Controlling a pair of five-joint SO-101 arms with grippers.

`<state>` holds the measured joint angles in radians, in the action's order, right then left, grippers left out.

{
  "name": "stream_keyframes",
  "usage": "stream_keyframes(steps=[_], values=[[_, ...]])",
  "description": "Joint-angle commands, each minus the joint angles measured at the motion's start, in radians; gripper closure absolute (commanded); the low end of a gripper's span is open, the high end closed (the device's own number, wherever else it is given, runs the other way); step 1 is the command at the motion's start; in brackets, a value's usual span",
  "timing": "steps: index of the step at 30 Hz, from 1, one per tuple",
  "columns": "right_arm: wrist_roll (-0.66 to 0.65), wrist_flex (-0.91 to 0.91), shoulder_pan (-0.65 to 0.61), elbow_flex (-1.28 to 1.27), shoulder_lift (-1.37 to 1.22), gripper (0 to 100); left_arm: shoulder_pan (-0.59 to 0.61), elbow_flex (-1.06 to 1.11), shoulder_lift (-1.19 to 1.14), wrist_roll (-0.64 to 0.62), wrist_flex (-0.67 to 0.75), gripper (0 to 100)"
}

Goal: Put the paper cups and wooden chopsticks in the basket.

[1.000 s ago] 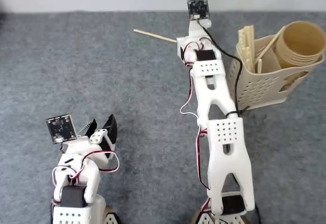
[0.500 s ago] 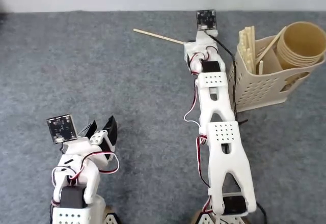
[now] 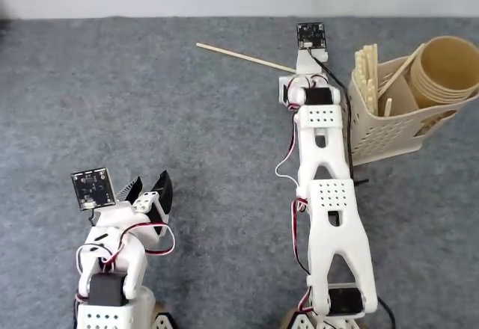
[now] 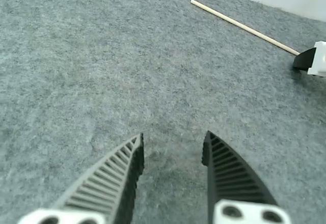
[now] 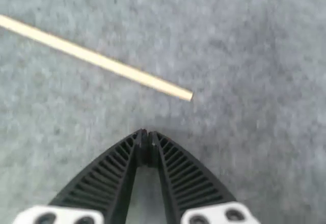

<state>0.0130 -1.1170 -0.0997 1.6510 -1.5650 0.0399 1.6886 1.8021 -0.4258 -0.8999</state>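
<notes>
High view: right gripper [image 5: 146, 132], fingers clenched empty, has swung toward the basket [image 3: 382, 131]; chopstick [image 3: 243, 57] unmoved; left gripper [image 4: 173, 140] stays spread.

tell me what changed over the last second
The right arm swung sideways toward the basket, and its shut right gripper now sits just short of the end of the loose chopstick. Nothing was grasped or released. The chopstick, the cups in the basket and the open left gripper stayed put.
</notes>
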Motion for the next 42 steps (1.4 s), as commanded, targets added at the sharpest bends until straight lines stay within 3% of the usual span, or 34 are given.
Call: stream_keyframes(steps=[1,6,16,22,27,42], values=[[0.005,-0.119,-0.031,0.031,0.099,99.1,0.0,-0.005,0.012,0.015,-0.002,81],[0.008,-0.007,-0.045,0.031,0.131,99.1,0.0,-0.005,0.012,0.015,-0.002,81],[-0.003,0.579,-0.025,0.031,-0.048,99.1,0.0,-0.005,0.012,0.015,-0.002,81],[-0.141,0.694,-0.018,0.029,-0.143,99.1,0.0,-0.005,0.012,0.015,-0.002,81],[-0.143,0.631,0.004,0.026,-0.156,99.1,0.0,-0.005,0.012,0.015,-0.002,81],[-0.141,0.15,-0.016,0.031,-0.044,99.1,0.0,-0.005,0.012,0.015,-0.002,81]])
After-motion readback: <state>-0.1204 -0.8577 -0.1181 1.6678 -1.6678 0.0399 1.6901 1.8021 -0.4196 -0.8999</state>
